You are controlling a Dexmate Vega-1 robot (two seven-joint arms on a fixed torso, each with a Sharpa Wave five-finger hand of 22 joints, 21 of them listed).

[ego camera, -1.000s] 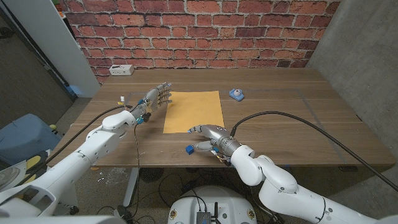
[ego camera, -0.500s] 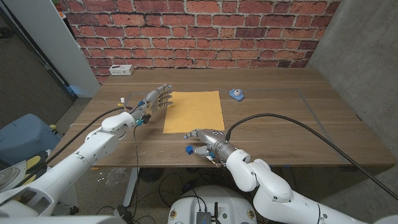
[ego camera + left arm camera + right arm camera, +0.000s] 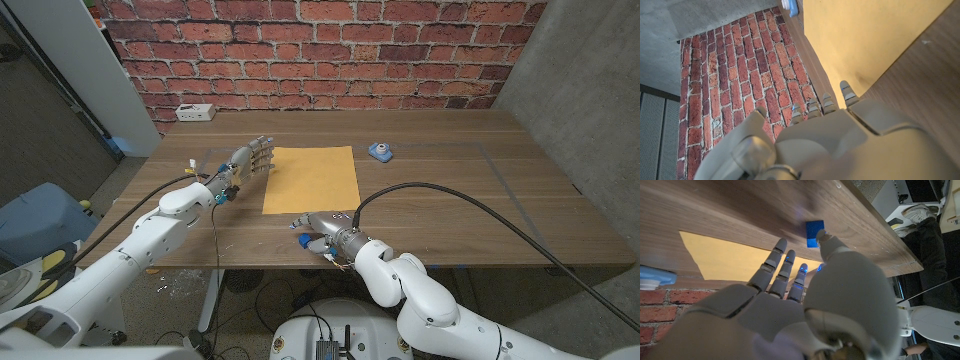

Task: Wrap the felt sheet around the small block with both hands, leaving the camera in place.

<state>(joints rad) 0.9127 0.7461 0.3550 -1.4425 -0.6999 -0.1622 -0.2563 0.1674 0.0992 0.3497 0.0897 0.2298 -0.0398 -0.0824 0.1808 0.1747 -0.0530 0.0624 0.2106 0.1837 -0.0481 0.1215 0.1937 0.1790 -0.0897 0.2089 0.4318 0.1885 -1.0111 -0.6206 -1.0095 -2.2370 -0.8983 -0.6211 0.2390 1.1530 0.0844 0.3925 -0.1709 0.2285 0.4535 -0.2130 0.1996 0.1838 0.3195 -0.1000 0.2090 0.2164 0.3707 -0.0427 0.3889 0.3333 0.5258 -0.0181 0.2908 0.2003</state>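
The yellow felt sheet lies flat mid-table, also seen in the wrist views. A small blue block sits near the front edge, just off the sheet's near left corner. My right hand hovers over the block with its fingers spread, and its thumb tip is at the block's side. It grips nothing. My left hand reaches along the sheet's left edge, fingers straight, holding nothing. The small blue-and-white camera stands to the right of the sheet's far corner.
A white box lies at the table's far left, against the brick wall. The table's front edge runs just in front of the block. Black cables trail from both arms over the table.
My right hand has slid to the left, from beside the block to over it, partly covering it. The left hand, sheet and camera have not moved.
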